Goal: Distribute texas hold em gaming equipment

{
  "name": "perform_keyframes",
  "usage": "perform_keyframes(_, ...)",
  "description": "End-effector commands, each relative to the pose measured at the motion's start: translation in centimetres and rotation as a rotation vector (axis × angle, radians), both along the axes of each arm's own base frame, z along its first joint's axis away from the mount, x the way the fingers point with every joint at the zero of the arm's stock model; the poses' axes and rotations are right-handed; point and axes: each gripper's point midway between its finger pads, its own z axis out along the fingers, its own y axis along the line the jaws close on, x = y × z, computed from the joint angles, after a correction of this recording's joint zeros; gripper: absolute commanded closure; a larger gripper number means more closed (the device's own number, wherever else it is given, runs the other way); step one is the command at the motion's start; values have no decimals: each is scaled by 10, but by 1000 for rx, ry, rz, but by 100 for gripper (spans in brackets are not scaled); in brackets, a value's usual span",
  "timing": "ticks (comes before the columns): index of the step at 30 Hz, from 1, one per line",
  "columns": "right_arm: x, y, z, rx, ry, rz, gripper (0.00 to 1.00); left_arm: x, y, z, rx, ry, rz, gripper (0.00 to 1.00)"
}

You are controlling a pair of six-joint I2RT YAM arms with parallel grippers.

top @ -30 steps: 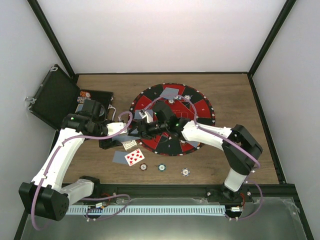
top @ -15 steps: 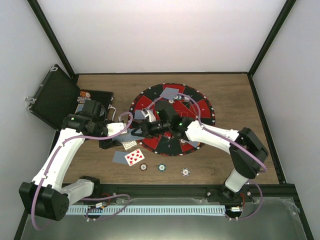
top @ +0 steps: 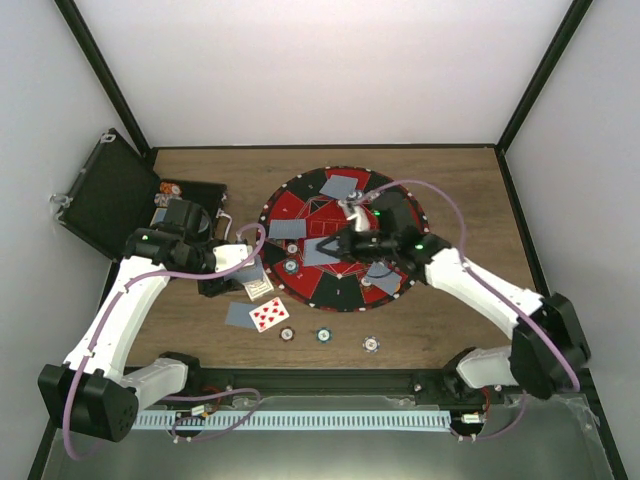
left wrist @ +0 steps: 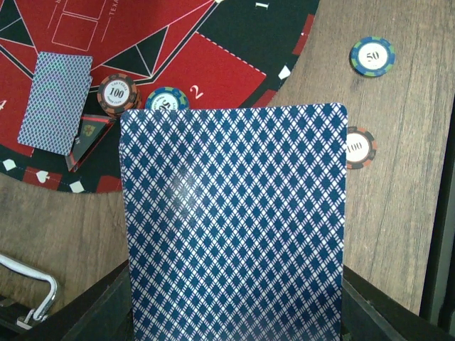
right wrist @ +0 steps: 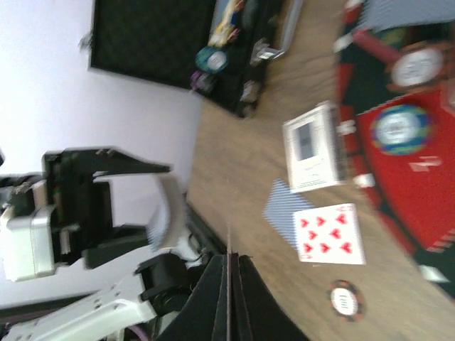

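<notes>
My left gripper [left wrist: 234, 316] is shut on blue-backed playing cards [left wrist: 234, 220], which fill most of the left wrist view. In the top view it [top: 243, 262] hangs just left of the mat. My right gripper [right wrist: 229, 261] is shut on a single card [right wrist: 229, 245] seen edge-on. In the top view it [top: 332, 247] holds that card [top: 316, 251] over the mat's middle. A face-up red-pipped card [top: 270, 313] and a face-down card [top: 240, 315] lie on the wood. Three chips [top: 287, 333] [top: 323, 335] [top: 372, 344] lie near the front edge.
The round red-and-black mat [top: 400, 215] carries face-down cards [top: 340, 186] [top: 288, 230] and chips [top: 291, 267]. The open black case [top: 110, 195] stands at the far left with chips inside. A small card box [top: 259, 289] lies beside the left gripper.
The right gripper closed on a card at the left gripper's stack and pulled it away to the right, over the mat. The left arm has stayed still.
</notes>
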Motion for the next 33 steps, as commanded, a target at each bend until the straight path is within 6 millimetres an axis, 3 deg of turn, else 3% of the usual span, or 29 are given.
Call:
perform_keyframes(1, 10, -67, -23, -78, 26, -124, 99, 2, -2, 3, -11, -21, -16, 96)
perform_keyframes(6, 15, -137, -66, -176, 82, -286, 99, 2, -3, 4, -17, -22, -18, 96)
perform_keyframes(10, 16, -168, -98, -283, 129, -367, 99, 2, -3, 3, -19, -16, -17, 96)
perform_keyframes(18, 19, -184, -132, -384, 175, -412, 95, 2, -3, 3, -20, -9, -15, 96)
perform_keyframes(28, 25, -193, -150, -470, 208, -425, 88, 2, -3, 6, -22, -19, -18, 96)
perform_keyframes(31, 26, -199, -151, -512, 210, -441, 79, 2, -3, 5, -21, -20, -23, 96)
perform_keyframes(33, 25, -205, -154, -548, 221, -456, 67, 2, -3, 4, -19, -18, -25, 96)
